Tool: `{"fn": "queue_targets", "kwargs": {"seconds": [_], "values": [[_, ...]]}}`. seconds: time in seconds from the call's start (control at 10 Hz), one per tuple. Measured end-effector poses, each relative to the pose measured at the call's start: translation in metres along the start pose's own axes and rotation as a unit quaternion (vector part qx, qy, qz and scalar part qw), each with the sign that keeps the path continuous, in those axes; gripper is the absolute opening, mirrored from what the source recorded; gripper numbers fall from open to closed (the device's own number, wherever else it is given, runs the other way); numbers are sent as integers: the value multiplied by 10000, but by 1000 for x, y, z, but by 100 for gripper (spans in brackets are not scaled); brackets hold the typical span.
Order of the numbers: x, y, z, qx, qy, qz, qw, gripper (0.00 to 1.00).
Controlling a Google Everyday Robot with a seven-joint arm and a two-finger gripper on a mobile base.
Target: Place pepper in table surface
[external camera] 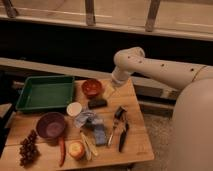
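our gripper [110, 90] hangs over the back of the tabletop [136, 127], fingers wide, holding nothing. the pepper [62, 150] lies flat on the wood beside the apple [76, 149], so we think it is already put down.

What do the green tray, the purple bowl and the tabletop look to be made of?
The green tray: likely plastic, with uniform colour and a smooth moulded rim. The purple bowl: probably plastic, matte and even in colour, though it could be ceramic. The table surface: wood, light brown and plank-like. The gripper hangs over the table's back edge, beside the orange bowl.
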Motion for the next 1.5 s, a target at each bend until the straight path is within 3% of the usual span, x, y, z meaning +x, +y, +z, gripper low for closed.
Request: {"fn": "queue_targets", "kwargs": {"seconds": [0.3, 0.7, 0.9, 1.0, 1.3, 1.5], "values": [[-55, 48, 15, -122, 97, -553, 9984, 80], [-112, 120, 29, -131, -40, -604, 9981, 80], [-119, 165, 27, -2, -117, -965, 9953, 80], [-119, 173, 26, 50, -135, -1055, 9943, 80], [-118, 175, 25, 85, -146, -1090, 9939, 80], [-121, 183, 24, -6, -154, -1260, 9919, 80]]}}
